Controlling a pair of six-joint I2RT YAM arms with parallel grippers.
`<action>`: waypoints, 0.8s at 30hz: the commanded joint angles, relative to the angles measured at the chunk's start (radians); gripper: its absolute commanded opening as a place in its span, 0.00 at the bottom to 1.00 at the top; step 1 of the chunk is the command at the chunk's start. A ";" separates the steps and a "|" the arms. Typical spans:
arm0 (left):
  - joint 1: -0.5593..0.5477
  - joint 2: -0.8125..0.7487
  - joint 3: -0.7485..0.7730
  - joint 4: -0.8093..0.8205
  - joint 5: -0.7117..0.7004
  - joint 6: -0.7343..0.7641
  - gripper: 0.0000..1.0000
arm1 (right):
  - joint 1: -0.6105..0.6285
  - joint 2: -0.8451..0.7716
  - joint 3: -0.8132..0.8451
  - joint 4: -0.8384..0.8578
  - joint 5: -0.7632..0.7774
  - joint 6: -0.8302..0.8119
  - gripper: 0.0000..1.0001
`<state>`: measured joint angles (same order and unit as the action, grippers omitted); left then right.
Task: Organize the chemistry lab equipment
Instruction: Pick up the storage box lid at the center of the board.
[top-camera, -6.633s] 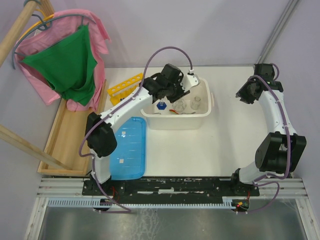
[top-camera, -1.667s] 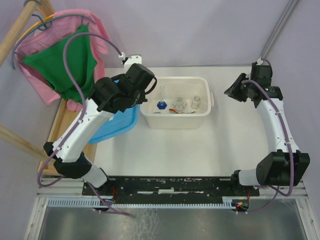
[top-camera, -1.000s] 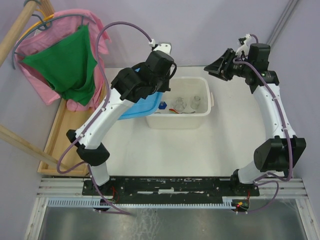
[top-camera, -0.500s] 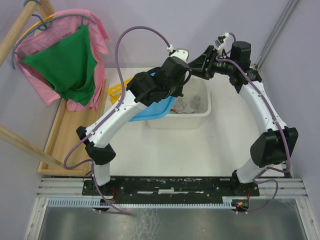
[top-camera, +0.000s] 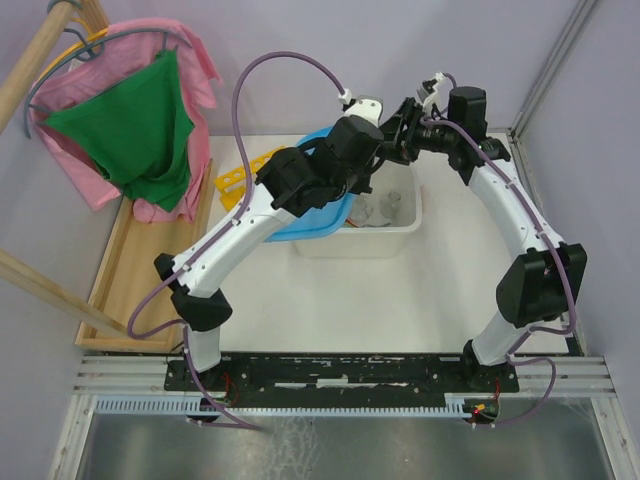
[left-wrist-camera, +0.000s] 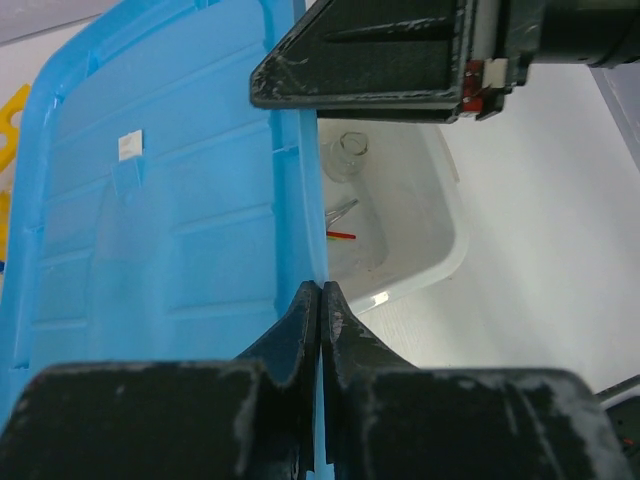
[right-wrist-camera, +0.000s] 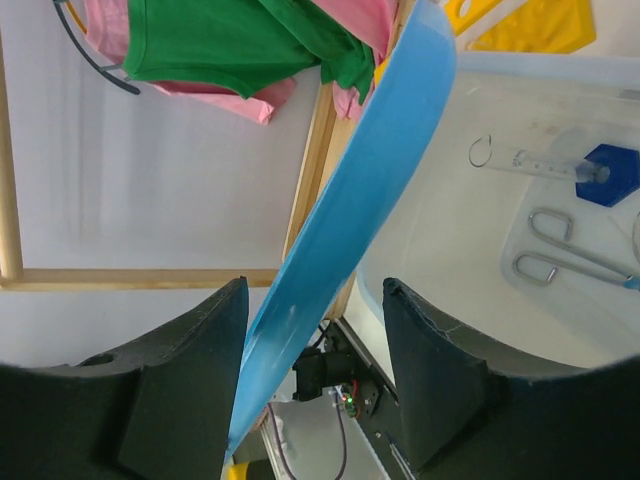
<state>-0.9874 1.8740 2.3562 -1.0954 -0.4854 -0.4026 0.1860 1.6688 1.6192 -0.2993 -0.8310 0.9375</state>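
- Leaving blue-capped tube (right-wrist-camera: 555, 163), tongs (right-wrist-camera: 560, 245) and flasks (top-camera: 385, 207) loose in the white tub (top-camera: 405, 228), with yellow rack (top-camera: 243, 172) out on the desk (top-camera: 400, 290) near the tub's left.
- Holds the blue lid (left-wrist-camera: 170, 230) tilted in the air over the tub's left side, no longer flat on the desk as seconds ago.
- Pinches its rim with the left fingers (left-wrist-camera: 308, 310), pressed together on the plastic.
- Brings the right fingers (top-camera: 398, 132) in from the far right, spread apart astride the same edge of the lid, with no visible grip on it.
- Suggests a handover or a two-handed seating of the lid on the tub, though the rack stays outside.
- Shows beyond: pale bare desk, wooden tray (top-camera: 130, 270) along its left, green and pink garments (top-camera: 140, 120) on a hanger, lilac wall (top-camera: 420, 50).
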 joint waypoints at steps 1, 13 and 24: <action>-0.013 0.007 0.043 0.069 -0.040 0.055 0.03 | 0.039 0.018 0.043 0.047 -0.018 0.000 0.64; -0.025 0.044 0.040 0.068 -0.043 0.086 0.03 | 0.086 0.063 0.109 -0.055 0.009 -0.066 0.44; -0.024 0.000 -0.017 0.125 -0.069 0.100 0.24 | 0.085 0.093 0.111 -0.020 0.017 -0.066 0.16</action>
<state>-1.0077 1.9446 2.3543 -1.0866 -0.5156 -0.3504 0.2695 1.7447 1.6962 -0.3710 -0.8227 0.9073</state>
